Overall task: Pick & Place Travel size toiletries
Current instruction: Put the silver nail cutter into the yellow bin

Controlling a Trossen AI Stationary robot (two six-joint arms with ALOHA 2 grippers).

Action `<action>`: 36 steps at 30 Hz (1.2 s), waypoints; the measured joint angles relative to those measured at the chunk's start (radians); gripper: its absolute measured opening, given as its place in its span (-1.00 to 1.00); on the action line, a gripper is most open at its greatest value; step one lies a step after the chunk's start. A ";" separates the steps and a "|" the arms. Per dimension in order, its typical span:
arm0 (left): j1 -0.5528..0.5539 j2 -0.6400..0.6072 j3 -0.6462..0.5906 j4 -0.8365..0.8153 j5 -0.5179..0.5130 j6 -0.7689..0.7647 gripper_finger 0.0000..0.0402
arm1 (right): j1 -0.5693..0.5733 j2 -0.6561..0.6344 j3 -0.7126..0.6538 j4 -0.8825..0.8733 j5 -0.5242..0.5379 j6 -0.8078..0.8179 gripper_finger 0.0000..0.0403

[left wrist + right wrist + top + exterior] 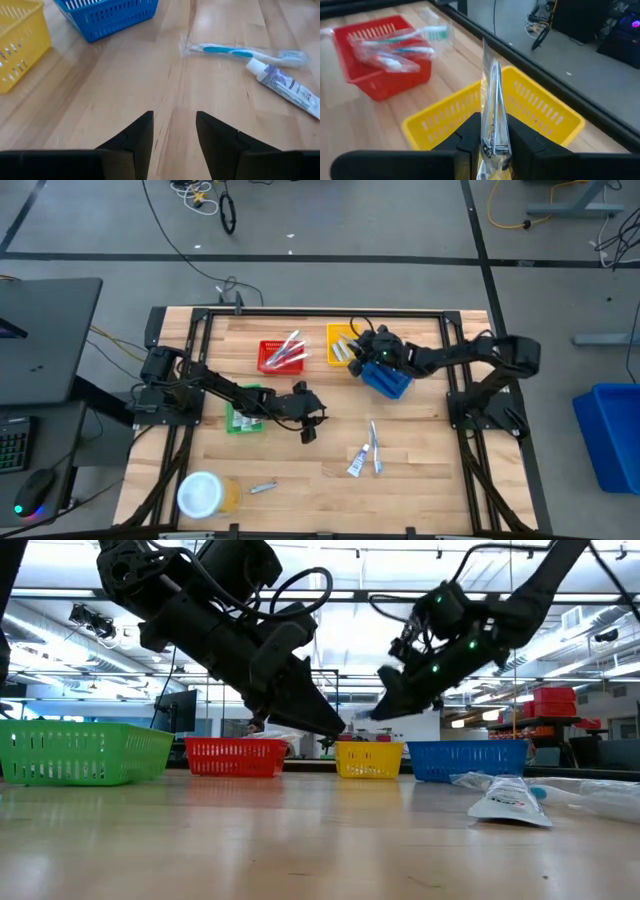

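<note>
High: left gripper [308,418] mid-table, toothbrush [375,442] and tube [357,463] nearby.
Low: tube [505,798] lies right foreground.
Left wrist: jaws parted, empty.
Right wrist: right gripper [495,134] clamps packet [492,107] over yellow basket [545,112]; red basket [395,75] holds toothbrushes.

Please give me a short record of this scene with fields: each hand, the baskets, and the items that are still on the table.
left hand: open, empty, above bare table, facing a toothbrush and a tube
right hand: shut on a wrapped metal item, above the yellow basket
red basket: holds wrapped toothbrushes
blue basket: beside the yellow one
green basket: under the left arm
jar: near the table's front edge
</note>
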State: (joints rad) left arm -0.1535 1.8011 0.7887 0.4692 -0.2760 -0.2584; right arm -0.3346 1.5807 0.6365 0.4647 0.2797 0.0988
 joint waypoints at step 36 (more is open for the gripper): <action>0.031 0.000 0.000 0.000 -0.027 0.008 -0.22 | -0.004 0.102 0.000 0.143 -0.054 -0.045 0.21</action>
State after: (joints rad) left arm -0.1226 1.8011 0.7887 0.4694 -0.3027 -0.2508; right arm -0.3389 1.6830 0.6365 0.6078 0.2253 0.0543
